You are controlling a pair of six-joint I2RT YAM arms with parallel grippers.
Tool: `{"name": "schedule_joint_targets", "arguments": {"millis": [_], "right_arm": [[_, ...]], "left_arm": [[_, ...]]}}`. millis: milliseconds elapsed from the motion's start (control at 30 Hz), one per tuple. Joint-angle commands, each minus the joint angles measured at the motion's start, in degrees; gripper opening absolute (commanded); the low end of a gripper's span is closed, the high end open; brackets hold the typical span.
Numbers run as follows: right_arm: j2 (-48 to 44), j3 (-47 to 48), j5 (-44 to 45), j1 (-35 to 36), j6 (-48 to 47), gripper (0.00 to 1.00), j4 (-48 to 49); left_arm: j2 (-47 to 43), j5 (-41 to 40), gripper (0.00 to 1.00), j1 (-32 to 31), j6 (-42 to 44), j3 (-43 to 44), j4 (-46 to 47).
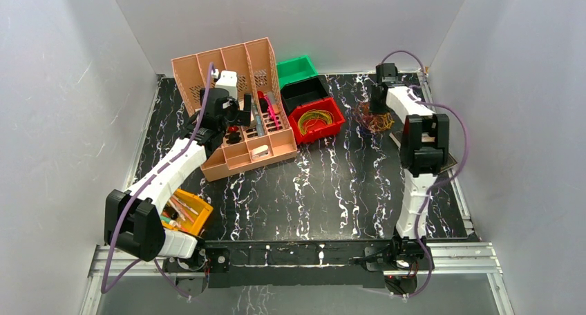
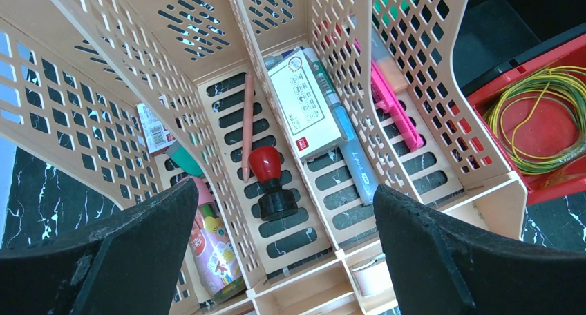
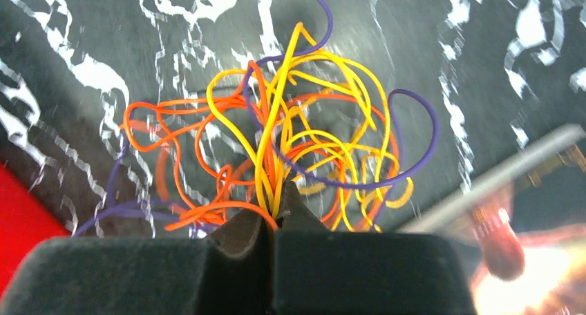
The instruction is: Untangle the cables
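Top cam: left tool point(image 1: 231, 115) hung over the peach organiser point(image 1: 238, 156), far-left on the bench point(image 1: 332, 191). Right tool point(image 1: 376, 110) was down at the cables point(image 1: 374, 121), a tangled heap far-right on the bench, a little to the right of the red bin point(image 1: 338, 125). A wire coil point(image 1: 314, 119), yellow & green, lay inside that bin. Green bin point(image 1: 297, 70) sat behind it.

Left wrist cam: left tool's fingers stood wide apart w/ nothing betw. them, looking down into the organiser's slots. A red-topped stamp point(image 2: 266, 170) lay in the middle slot, a white box point(image 2: 307, 101) just right of it. Red bin & its coil showed at the right edge.

Right wrist cam: right tool was clamped tight on the cables, w/ yellow strands and an orange one pinched at the tips. The rest of the tangle, orange, yellow & purple loops, fanned out ahead over the bench. Couldn't tell if the heap was lifted or lying flat. Pic was blurry at the right edge.
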Motion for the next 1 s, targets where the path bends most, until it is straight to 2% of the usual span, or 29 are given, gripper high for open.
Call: {"name": "schedule_joint_targets", "arguments": {"millis": [0,267,400,500,733,967], "right_arm": [[-15.9,-8.97,2.96,-0.24,6.38,0.0,4.78],[-38.6,-31.41,2.65,2.64,10.08,0.0,3.89],[-47.96,-35.91,2.18,6.83,10.52,0.0,-1.08],[-53.29,-36.13,2.73,13.58,11.66,0.0,-6.29],[-58.03,-34.79,6.21,34.53,19.27,0.0,-16.41],[-59.34,-37.66,-1.08,49.04,20.77,0.0,-11.56]], "left_arm": [[-0.95,-0.5,0.98,0.26,-0.17,2.12,-0.39],[-1.21,-0.8,0.98,0.43,-0.31,1.6,0.18],[-0.43,0.06,0.98,0.43,-0.63,2.22,-0.43],[-0.43,0.57,0.98,0.38,-1.02,2.36,-0.59],[-0.43,0.94,0.98,0.4,-1.14,2.3,-0.65],[-0.43,1.21,0.98,0.38,-1.54,2.34,-0.59]]}}
